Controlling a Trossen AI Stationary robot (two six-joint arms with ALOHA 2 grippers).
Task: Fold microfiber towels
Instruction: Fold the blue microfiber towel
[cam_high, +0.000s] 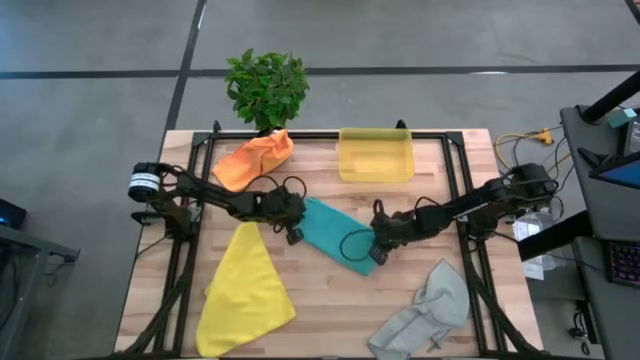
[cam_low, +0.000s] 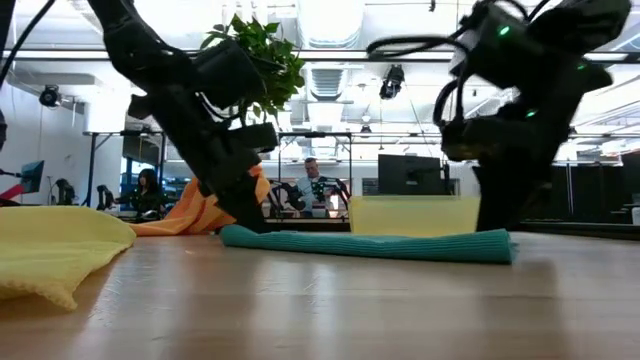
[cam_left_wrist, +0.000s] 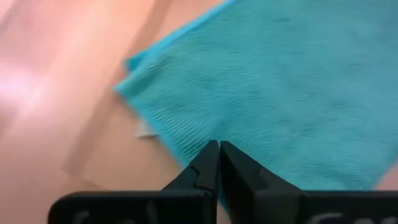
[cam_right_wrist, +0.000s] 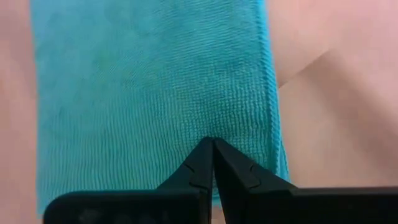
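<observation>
A teal towel (cam_high: 335, 232), folded into a strip, lies flat mid-table, slanting from far left to near right. My left gripper (cam_high: 296, 236) is shut at its left end, my right gripper (cam_high: 377, 257) shut at its right end. An orange towel (cam_high: 255, 158) lies bunched at the far left. Toward the near left, a yellow towel (cam_high: 245, 290) is spread out. At the near right sits a crumpled grey towel (cam_high: 425, 310). The low view shows both arms reaching down to the teal strip's (cam_low: 370, 244) two ends. My left gripper has its shut fingertips on the teal towel's left end, at its near edge (cam_left_wrist: 189, 146), slanting down from the table's left. How many layers, I cannot tell. The towel lies flat on the table. My right gripper has its shut fingertips on the towel's right end, close to one long edge (cam_right_wrist: 245, 140), coming steeply down from the table's right. The gripper's own body hides the end edge. The cloth lies flat and slack.
A translucent yellow bin (cam_high: 375, 155) stands at the far middle, with a potted plant (cam_high: 265, 88) behind the far left edge. A black frame (cam_high: 462, 180) runs along the table's sides. Bare wood (cam_high: 320, 310) shows between the yellow and grey towels.
</observation>
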